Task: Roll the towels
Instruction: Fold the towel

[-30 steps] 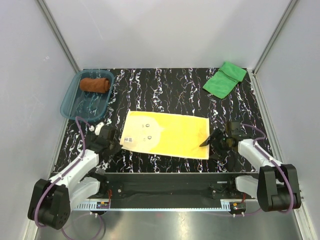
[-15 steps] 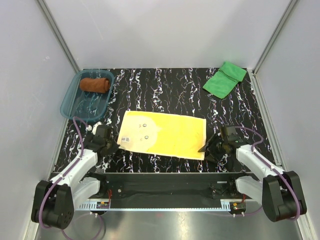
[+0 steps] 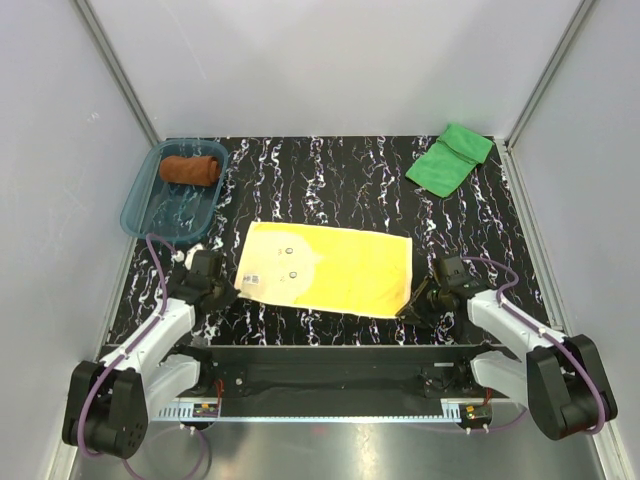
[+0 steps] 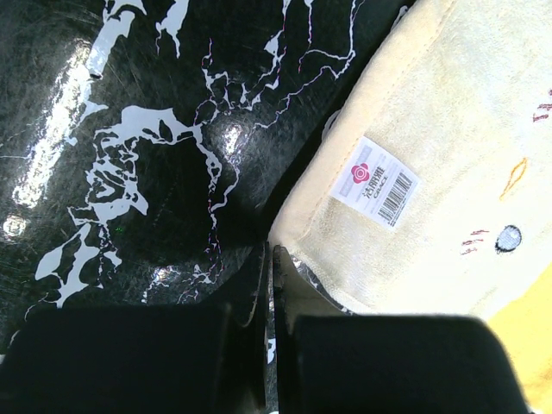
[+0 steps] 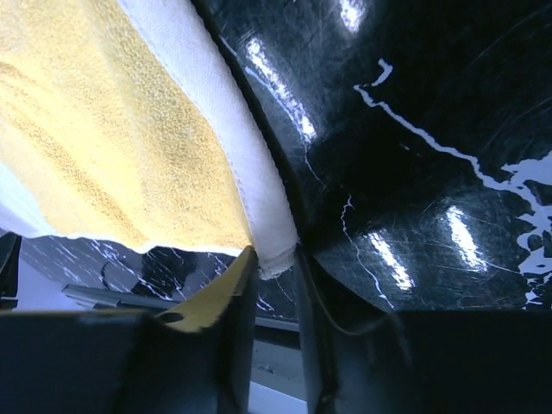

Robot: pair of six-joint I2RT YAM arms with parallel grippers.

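The pale yellow towel lies flat in the middle of the table, its barcode label up. My left gripper is shut at the towel's near left corner, which ends right in its tips. My right gripper has the near right corner's white hem between its narrowed jaws, with both fingers against it. The rust-brown towel lies rolled in the teal tray. At the back right, the green towel lies loosely folded.
The table top is black with white veins. Grey walls and metal posts close in on three sides. The near table edge and its black rail run just to the near side of both grippers.
The right gripper has slid to the towel's near right corner and narrowed its jaws onto the hem. The yellow towel has shifted slightly left. The left gripper stays shut.
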